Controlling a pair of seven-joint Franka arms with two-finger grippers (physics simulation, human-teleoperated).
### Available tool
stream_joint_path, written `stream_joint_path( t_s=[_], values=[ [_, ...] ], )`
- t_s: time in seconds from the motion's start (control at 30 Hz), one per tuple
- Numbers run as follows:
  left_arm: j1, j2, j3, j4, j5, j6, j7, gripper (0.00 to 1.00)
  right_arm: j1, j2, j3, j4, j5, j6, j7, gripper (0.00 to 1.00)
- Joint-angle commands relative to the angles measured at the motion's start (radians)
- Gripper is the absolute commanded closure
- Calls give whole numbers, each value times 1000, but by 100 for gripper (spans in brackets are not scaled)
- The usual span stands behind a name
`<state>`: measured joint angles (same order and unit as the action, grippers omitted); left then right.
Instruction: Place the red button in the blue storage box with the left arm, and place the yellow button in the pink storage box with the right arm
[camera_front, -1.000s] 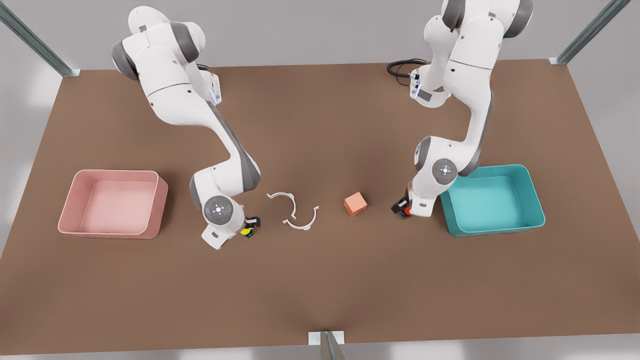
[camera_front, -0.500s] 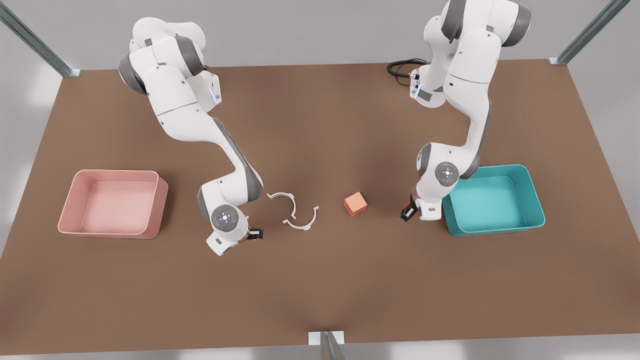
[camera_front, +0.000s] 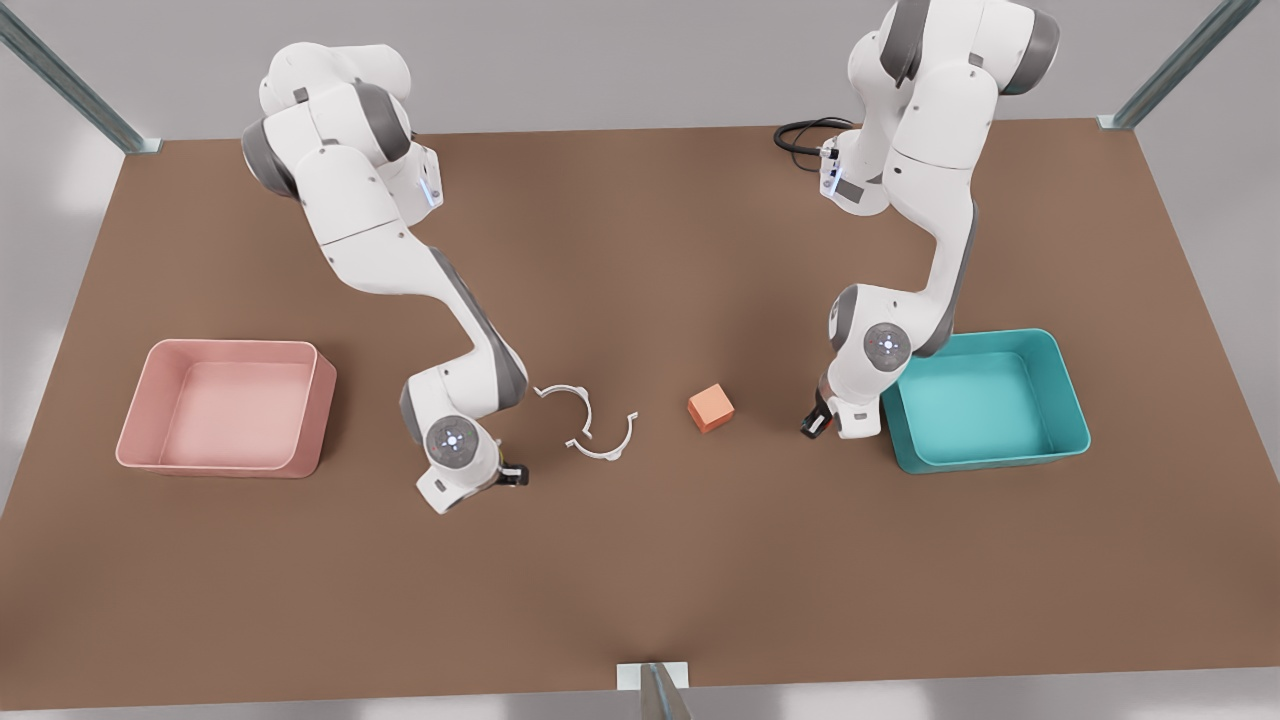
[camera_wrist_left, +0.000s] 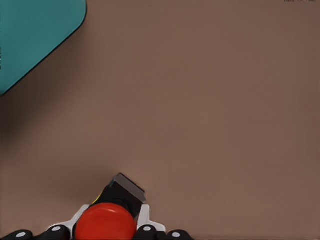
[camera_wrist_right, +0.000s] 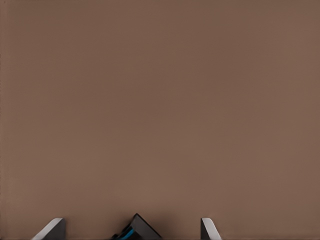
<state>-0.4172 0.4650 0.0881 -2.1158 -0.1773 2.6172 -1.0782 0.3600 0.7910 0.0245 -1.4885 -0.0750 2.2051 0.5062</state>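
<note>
Left gripper low at the table, fingers closed, apparently pinching. Right gripper likewise low, wrist bent down, fingers spread.

Teal blue storage box, red button

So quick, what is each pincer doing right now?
Left pincer: closed on the red button.
Right pincer: open, gripping nothing, with a small dark base between its fingers.
</note>
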Motion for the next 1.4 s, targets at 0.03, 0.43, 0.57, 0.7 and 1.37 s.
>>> stream_joint_path(
  t_s=[0.03, 0.43, 0.57, 0.7, 1.37],
  values=[
    [2, -3, 1, 0, -1, -2, -60, 45, 2, -3, 0, -15, 12, 30, 49, 0],
    [325, -348, 74, 2, 96, -482, 511, 45, 5, -21, 0, -56, 41, 28, 64, 0],
    [466, -350, 74, 10, 125, -531, 704, 45, 8, -16, 0, -56, 43, 31, 66, 0],
    [476, -290, 73, 16, 125, -526, 716, 44, 14, -15, 0, -56, 49, 42, 74, 0],
    [417, -269, 65, 301, 127, -773, 653, 0, 10, -93, 23, -55, 49, -11, 81, 68]
  ],
)
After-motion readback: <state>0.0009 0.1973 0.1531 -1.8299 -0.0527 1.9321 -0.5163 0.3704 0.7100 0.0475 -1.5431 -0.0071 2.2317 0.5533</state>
